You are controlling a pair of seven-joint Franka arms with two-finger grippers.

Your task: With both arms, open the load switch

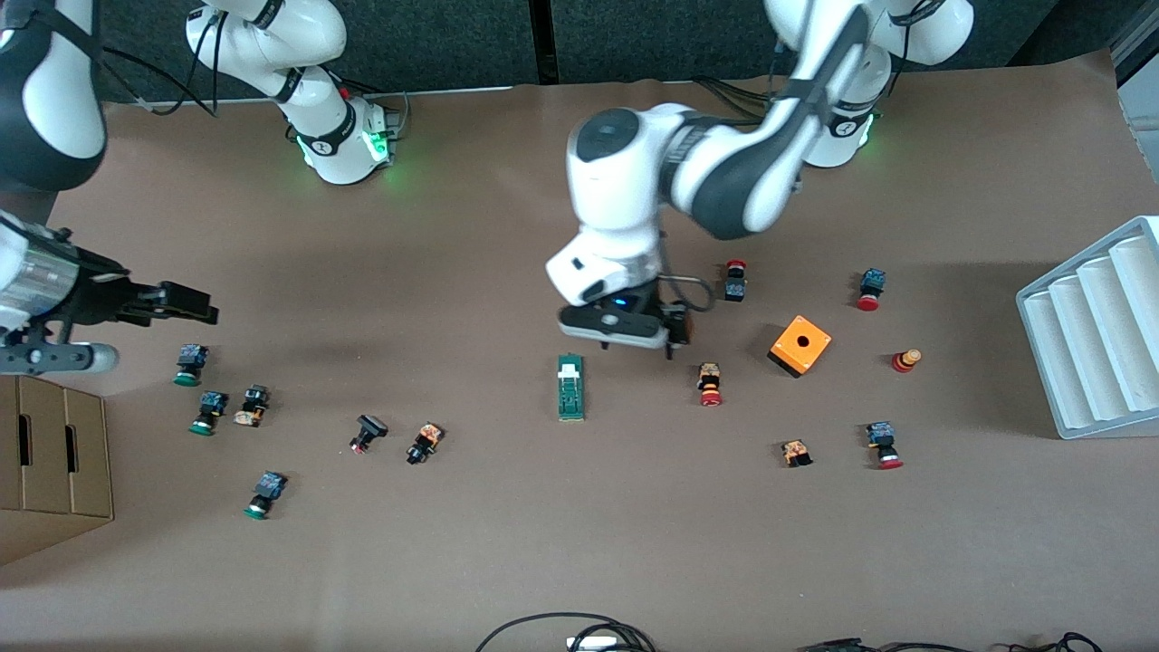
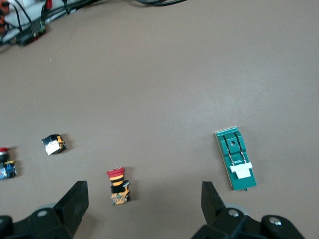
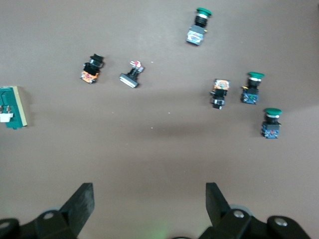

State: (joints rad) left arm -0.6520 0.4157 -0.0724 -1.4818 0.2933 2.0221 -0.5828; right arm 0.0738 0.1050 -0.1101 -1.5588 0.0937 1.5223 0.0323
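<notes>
The load switch [image 1: 570, 388] is a narrow dark green block with a white piece at one end, lying flat near the middle of the table. It also shows in the left wrist view [image 2: 236, 159] and at the edge of the right wrist view [image 3: 11, 107]. My left gripper [image 1: 634, 342] hangs open over bare table beside the switch, toward the left arm's end; it holds nothing [image 2: 144, 193]. My right gripper [image 1: 201, 310] is open and empty [image 3: 149, 195], up in the air over the right arm's end of the table, well away from the switch.
An orange cube box with a hole [image 1: 799, 344] and red-capped push buttons [image 1: 710, 384] lie toward the left arm's end. Green-capped buttons [image 1: 189, 364] lie under the right gripper. A cardboard box [image 1: 54, 453] and a white rack [image 1: 1096, 335] stand at the table's ends.
</notes>
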